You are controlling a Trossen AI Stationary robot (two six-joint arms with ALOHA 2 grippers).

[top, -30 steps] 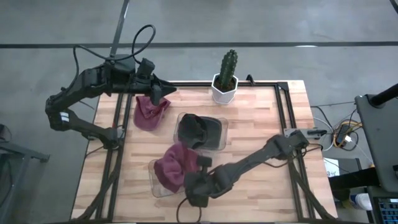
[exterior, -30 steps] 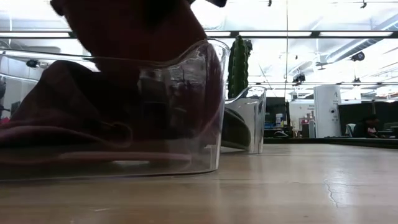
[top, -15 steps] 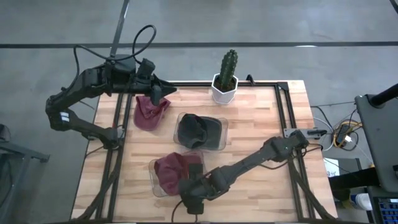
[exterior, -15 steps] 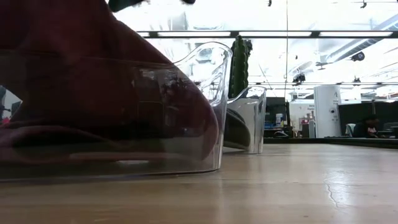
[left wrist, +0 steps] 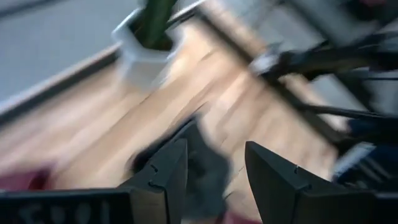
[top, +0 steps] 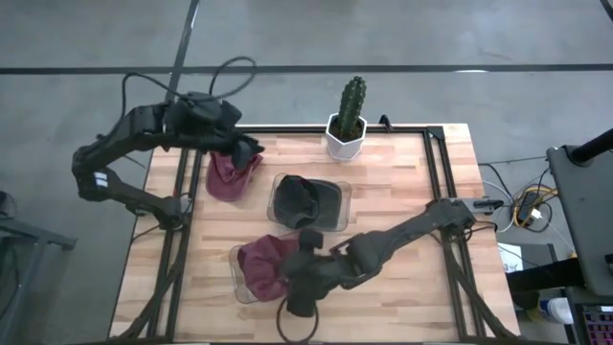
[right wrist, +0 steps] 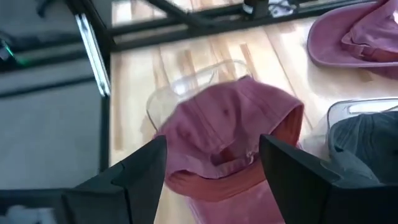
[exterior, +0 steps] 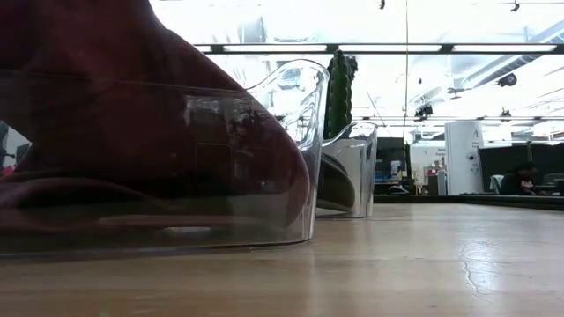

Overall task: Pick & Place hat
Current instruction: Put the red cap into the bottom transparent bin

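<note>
A wooden tabletop (top: 402,201) carries a potted cactus (top: 347,117) at its far edge and two clear bins nearer. The maroon hat (top: 268,264) now lies in the near bin (top: 237,278), the one farther from the cactus, and the right claw (right wrist: 214,168) has let go: a second ago it gripped the cloth, now its fingers stand wide apart and empty above it. That placement looks done. The left claw (left wrist: 214,165), open and empty, has shifted beside a second maroon hat (top: 230,174), left of the cactus, probably next.

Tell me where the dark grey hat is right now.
In the high view, the dark grey hat sits in a clear bin mid-table, just below the cactus.
</note>
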